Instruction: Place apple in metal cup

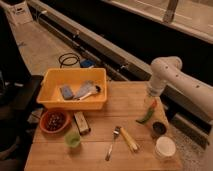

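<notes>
My gripper (150,102) hangs from the white arm over the right part of the wooden table (100,157). It is shut on the apple (153,105), a small red-orange patch showing at the fingertips. The apple is held just above the curved green pepper (145,118). The metal cup (159,128), small and dark, stands on the table a little in front and to the right of the gripper, apart from it.
A white round container (165,147) stands in front of the metal cup. A yellow bin (55,102) with items sits at the back left. An orange bowl (54,121), a green cup (73,139), a small box (81,123) and utensils (121,140) lie on the table.
</notes>
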